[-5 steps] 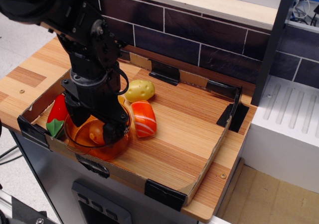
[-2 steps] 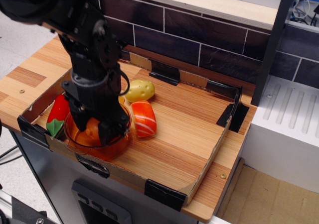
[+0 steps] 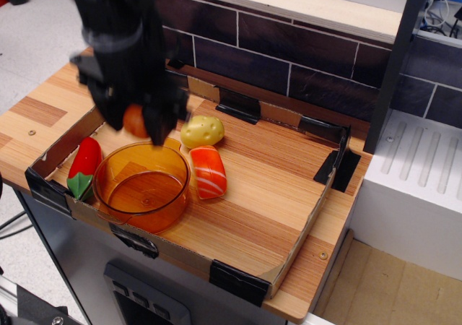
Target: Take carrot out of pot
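observation.image: carrot (image 3: 134, 120) seemingly in gripper (image 3: 136, 125) above pot (image 3: 142, 186)

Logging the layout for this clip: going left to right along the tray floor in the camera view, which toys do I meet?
Red pepper → pot → striped orange piece. The carrot is lifted in the gripper above the pot, so it is left out; the potato overlaps.

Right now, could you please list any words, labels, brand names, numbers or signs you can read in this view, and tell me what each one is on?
None: no readable text, number or sign appears anywhere in this view.
The amber pot, the carrot held in the gripper, the potato, the striped orange piece and the red pepper are all unmarked.
The dark wall tiles are plain.
The gripper is motion-blurred; any marking on it cannot be read.
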Motion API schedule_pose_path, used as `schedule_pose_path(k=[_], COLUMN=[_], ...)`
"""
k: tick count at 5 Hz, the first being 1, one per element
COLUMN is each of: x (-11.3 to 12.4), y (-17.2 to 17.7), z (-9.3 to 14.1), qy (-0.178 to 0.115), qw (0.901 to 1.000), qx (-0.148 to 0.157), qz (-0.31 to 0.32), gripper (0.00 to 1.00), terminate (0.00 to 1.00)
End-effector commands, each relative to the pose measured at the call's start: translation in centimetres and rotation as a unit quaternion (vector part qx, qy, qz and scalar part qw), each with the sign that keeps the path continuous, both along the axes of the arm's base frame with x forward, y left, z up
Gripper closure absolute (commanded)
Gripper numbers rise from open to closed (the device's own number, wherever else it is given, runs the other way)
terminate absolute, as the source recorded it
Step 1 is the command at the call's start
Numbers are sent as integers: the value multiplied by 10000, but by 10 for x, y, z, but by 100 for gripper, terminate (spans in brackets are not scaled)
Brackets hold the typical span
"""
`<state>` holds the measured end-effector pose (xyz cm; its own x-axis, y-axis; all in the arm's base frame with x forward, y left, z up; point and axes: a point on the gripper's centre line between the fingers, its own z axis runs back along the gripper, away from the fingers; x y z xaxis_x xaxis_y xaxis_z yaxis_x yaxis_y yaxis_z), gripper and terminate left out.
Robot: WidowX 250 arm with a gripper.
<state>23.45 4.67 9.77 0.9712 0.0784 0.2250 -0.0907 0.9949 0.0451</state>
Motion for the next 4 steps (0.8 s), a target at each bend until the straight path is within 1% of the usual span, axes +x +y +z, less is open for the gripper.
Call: schedule_pose_path(k=[1,2,3,4], x=[58,79,84,87], y=[-36,-50,-55,-58], z=[-5,-34,-59,-73], qy=[118,384,449,443], qw=[9997,9983,9974,9970], qx=[74,214,444,531], qz=[211,375,341,344], gripper=[100,100,100,100], terminate=[0,0,0,0])
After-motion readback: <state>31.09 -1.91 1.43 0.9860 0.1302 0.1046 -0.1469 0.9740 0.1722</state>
